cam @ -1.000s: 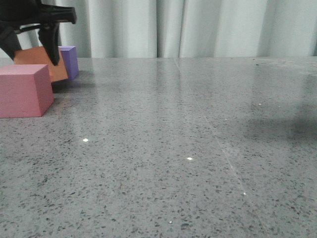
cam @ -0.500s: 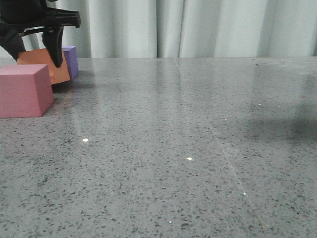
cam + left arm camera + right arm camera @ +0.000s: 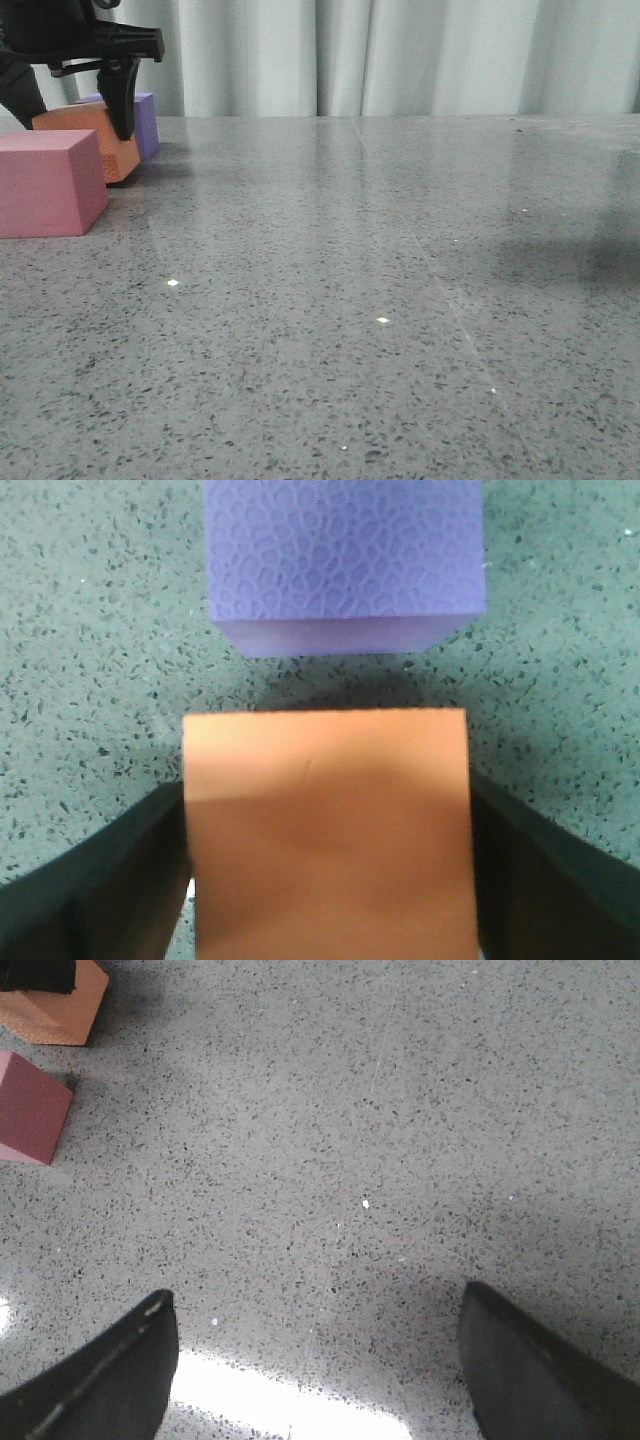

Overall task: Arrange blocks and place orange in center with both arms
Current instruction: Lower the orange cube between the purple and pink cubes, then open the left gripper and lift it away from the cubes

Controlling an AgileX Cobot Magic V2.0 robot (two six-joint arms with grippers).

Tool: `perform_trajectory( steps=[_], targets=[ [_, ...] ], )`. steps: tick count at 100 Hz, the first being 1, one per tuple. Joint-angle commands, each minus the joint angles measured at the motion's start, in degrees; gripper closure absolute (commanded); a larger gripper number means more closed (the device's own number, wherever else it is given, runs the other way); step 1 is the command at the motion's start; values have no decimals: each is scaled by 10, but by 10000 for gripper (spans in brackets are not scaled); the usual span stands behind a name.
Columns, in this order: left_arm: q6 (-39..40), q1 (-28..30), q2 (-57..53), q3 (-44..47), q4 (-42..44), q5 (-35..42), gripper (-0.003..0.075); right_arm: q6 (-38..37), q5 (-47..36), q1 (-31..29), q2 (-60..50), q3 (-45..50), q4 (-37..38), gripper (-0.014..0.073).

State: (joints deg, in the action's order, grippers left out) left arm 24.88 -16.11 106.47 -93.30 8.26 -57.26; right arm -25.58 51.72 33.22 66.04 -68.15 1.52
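Left gripper (image 3: 325, 880) opening around the orange cube (image 3: 328, 830), one dark finger (image 3: 95, 880) by each side face. In the front view, left gripper (image 3: 75, 85) at the far left of the table, orange cube (image 3: 90, 135) between the pink cube (image 3: 48, 182) nearer the camera and the purple cube (image 3: 140, 122) behind. Whether cube resting on the surface or raised a little, hard to tell. Purple cube (image 3: 345, 560) just beyond the orange one in the wrist view, a narrow strip of table between them, not touching.

Right gripper (image 3: 320, 1360) spread wide, holding nothing, hanging over bare table well apart from the blocks; orange cube (image 3: 55, 1005) and pink cube (image 3: 30, 1110) visible only at the far corner of its view.

Step in hand, by judgement: releasing the orange cube at its middle spot. Next move calls for a clean withdrawal without nudging the two neighbours. Pink and purple likely still needing spacing, perhaps with the right arm.

Surface: grey speckled stone-like tabletop (image 3: 380, 300), glossy, with small light glints. Behind: pale pleated curtain (image 3: 400, 55).
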Motion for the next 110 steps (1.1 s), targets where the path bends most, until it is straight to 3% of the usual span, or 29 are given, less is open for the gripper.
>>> perform_trajectory(
  steps=[1,34,75,110],
  targets=[
    [7,-6,-36,-14,1,15,203,3,-34,0,-16,-15,2,22],
    [7,-12,-110,-14,1,31,204,3,-35,0,-16,-15,2,22],
    [7,-74,-237,-12,38,68,204,4,-85,0,-64,29,42,22],
    [7,-80,-386,162,46,178,204,4,-206,0,-175,145,72,22]
  ],
)
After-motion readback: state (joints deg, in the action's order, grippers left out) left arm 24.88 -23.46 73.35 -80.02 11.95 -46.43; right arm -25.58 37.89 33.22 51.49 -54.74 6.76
